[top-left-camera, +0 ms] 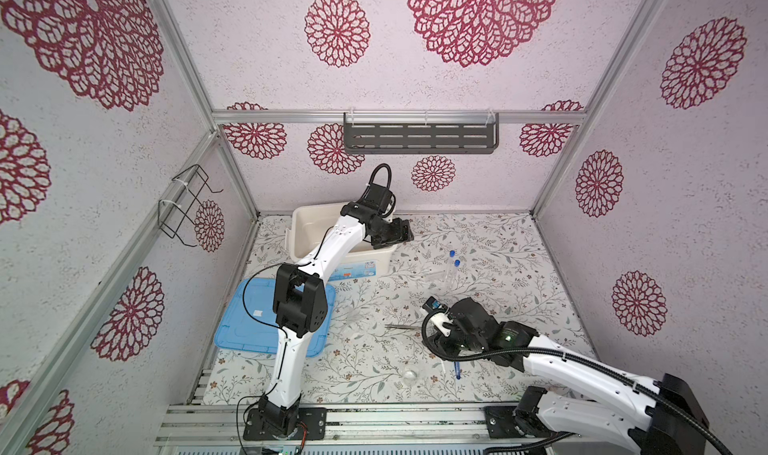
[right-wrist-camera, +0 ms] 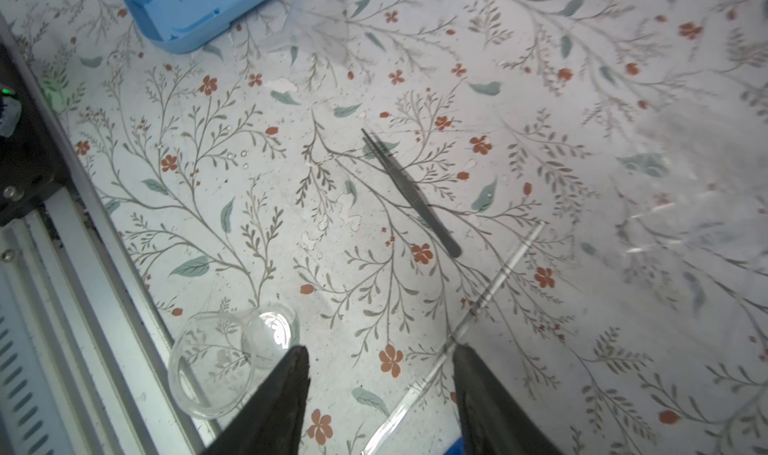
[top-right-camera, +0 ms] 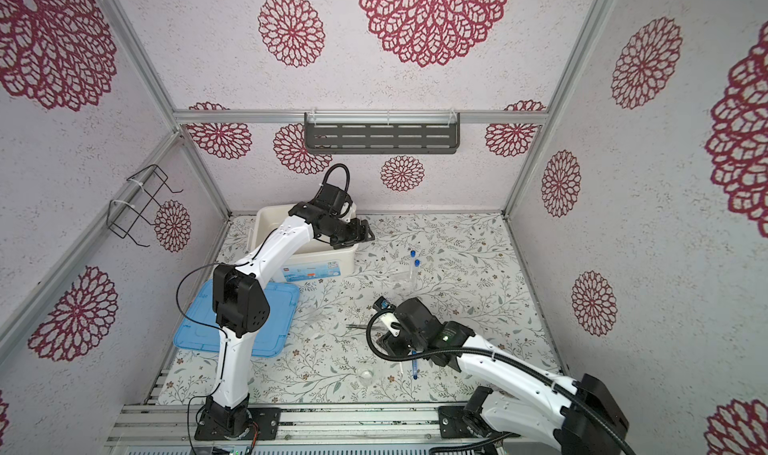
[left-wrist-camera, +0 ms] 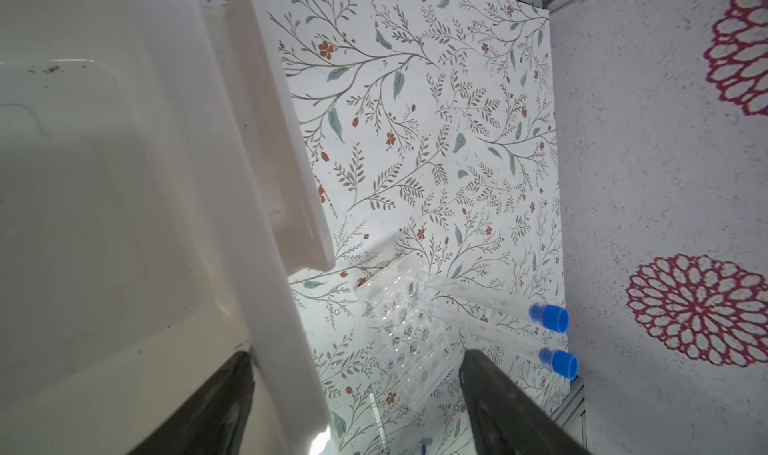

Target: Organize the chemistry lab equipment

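Two clear blue-capped test tubes [top-left-camera: 454, 262] [left-wrist-camera: 550, 316] lie by a clear rack [left-wrist-camera: 411, 336] on the floral mat. My left gripper [left-wrist-camera: 356, 354] [top-left-camera: 404, 233] hangs open and empty over the white box's right rim, one finger inside it and one outside. Grey metal tweezers [right-wrist-camera: 409, 191] [top-left-camera: 401, 327] lie mid-mat. A thin white rod [right-wrist-camera: 494, 284] runs past the right finger of my right gripper [right-wrist-camera: 381, 348], which is open, low over the mat and empty. Blue tweezers [top-left-camera: 457, 370] lie partly under the right arm. A small clear dish [right-wrist-camera: 212, 361] [top-left-camera: 409, 375] sits near the front edge.
The white box [top-left-camera: 299, 220] [left-wrist-camera: 270, 141] stands at the back left, its blue lid [top-left-camera: 249, 328] [right-wrist-camera: 195, 8] flat on the mat in front of it. A clear beaker [right-wrist-camera: 320, 29] lies beside the lid. A metal rail [right-wrist-camera: 124, 291] borders the mat's front.
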Motion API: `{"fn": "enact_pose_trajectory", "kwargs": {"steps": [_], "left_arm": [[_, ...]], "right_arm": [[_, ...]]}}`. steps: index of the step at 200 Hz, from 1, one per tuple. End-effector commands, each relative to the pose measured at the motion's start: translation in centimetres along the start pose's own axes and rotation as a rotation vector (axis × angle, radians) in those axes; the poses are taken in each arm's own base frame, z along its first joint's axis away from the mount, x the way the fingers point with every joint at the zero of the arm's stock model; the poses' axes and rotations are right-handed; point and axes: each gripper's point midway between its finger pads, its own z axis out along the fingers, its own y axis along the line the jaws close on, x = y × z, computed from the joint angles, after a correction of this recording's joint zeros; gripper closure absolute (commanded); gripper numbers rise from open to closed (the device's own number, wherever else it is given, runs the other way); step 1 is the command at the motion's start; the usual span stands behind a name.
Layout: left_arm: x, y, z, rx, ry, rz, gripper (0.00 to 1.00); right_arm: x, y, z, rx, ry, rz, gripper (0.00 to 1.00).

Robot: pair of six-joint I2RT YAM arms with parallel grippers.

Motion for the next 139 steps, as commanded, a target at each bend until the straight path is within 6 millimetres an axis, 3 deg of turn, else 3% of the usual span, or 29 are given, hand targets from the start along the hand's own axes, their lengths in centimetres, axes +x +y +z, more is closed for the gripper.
{"fn": "enact_pose_trajectory", "kwargs": {"steps": [1, 27, 49, 52, 69, 98, 119, 139], "left_arm": [[0.1, -3.2, -1.5, 0.122, 0.016, -0.001, 0.16], [-0.3, -4.0, -5.9, 0.107, -0.037, 0.046, 0.14], [-0.4, -2.3, -10.5, 0.052, -0.085, 0.04, 0.13], [-0.4, -2.4, -12.1, 0.053, -0.109, 0.041, 0.13], [0.4, -0.1, -15.9, 0.012, -0.154, 0.003, 0.13], [3.7, 4.9, -21.1, -0.054, -0.231, -0.101, 0.11], [7.2, 8.3, -23.2, -0.102, -0.254, -0.166, 0.1], [10.4, 10.6, -24.6, -0.143, -0.253, -0.19, 0.09]], "right_arm": [[-2.5, 1.9, 0.2, -0.113, -0.021, -0.127, 0.41], [-4.5, 2.2, 1.4, -0.136, -0.025, -0.155, 0.41], [-6.4, 3.0, 2.5, -0.173, -0.048, -0.163, 0.4], [-6.6, 3.1, 2.7, -0.177, -0.053, -0.165, 0.4], [-8.4, 3.6, 3.8, -0.197, -0.078, -0.165, 0.4], [-10.5, 4.2, 5.8, -0.208, -0.046, -0.202, 0.4], [-10.1, 3.6, 6.7, -0.176, 0.017, -0.232, 0.4], [-9.3, 3.6, 6.3, -0.18, 0.084, -0.228, 0.4]]}}
